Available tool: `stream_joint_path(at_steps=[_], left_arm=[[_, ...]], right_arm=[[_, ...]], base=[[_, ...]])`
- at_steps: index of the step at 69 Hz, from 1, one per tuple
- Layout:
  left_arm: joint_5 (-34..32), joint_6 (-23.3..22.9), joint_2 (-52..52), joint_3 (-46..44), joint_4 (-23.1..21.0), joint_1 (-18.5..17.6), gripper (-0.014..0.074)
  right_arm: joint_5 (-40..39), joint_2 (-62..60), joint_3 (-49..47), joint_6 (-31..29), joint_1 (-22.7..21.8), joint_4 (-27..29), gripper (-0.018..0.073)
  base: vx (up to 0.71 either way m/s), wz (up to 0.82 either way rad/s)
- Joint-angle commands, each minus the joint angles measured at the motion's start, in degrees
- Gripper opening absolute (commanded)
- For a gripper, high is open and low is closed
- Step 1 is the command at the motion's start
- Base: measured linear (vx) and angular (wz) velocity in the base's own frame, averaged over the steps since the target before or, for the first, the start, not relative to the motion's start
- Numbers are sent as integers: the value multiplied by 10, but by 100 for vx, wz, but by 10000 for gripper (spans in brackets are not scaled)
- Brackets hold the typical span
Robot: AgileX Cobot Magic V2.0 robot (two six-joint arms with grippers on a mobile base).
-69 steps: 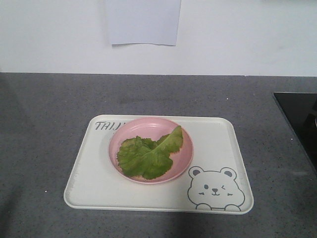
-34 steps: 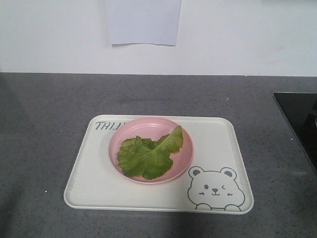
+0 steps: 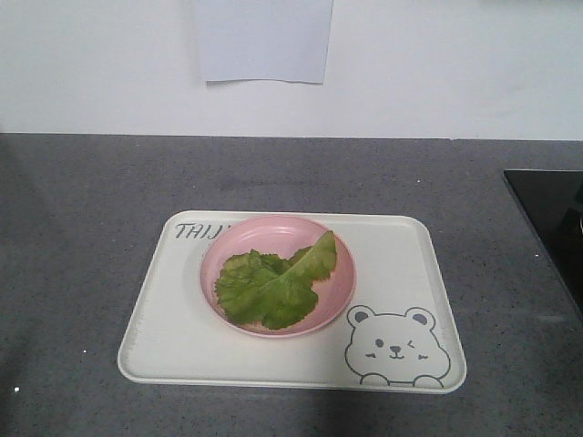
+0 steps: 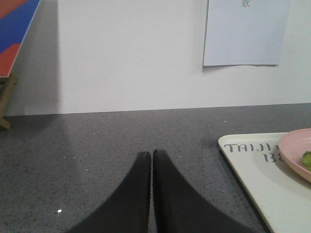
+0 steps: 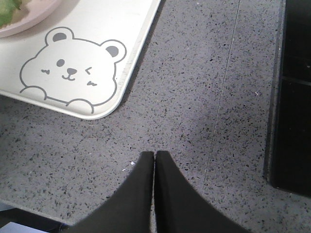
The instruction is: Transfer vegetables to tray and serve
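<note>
Green lettuce vegetables (image 3: pixel 273 287) lie on a round pink plate (image 3: pixel 278 232), which stands on the cream tray (image 3: pixel 401 273) with a bear drawing. No gripper shows in the front view. In the left wrist view my left gripper (image 4: pixel 151 154) is shut with nothing in it, above the counter to the left of the tray (image 4: pixel 262 179); the plate (image 4: pixel 296 150) and a scrap of the vegetables (image 4: pixel 307 159) show at the right edge. My right gripper (image 5: pixel 154 154) is shut and empty, over the counter off the tray's (image 5: pixel 97 29) bear corner.
The dark grey speckled counter (image 3: pixel 91 200) runs back to a white wall with a paper sheet (image 3: pixel 264 41). A black panel (image 3: pixel 551 218) is set in the counter at the right, also in the right wrist view (image 5: pixel 291 97). A red and blue board (image 4: pixel 14 29) leans far left.
</note>
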Motion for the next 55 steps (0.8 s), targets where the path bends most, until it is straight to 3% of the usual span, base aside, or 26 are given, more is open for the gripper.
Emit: stream_joint_path(at_steps=[1,55], left_arm=[[-43,-2,-9,17,-5,3,-7],[-42,-2,-8,15,-5,3,-6]], right_arm=[[-28,2,-15,-6,1,6,-10],[-28,2,-15,-6,1,6,-10]], base=[[0,0],[0,0]])
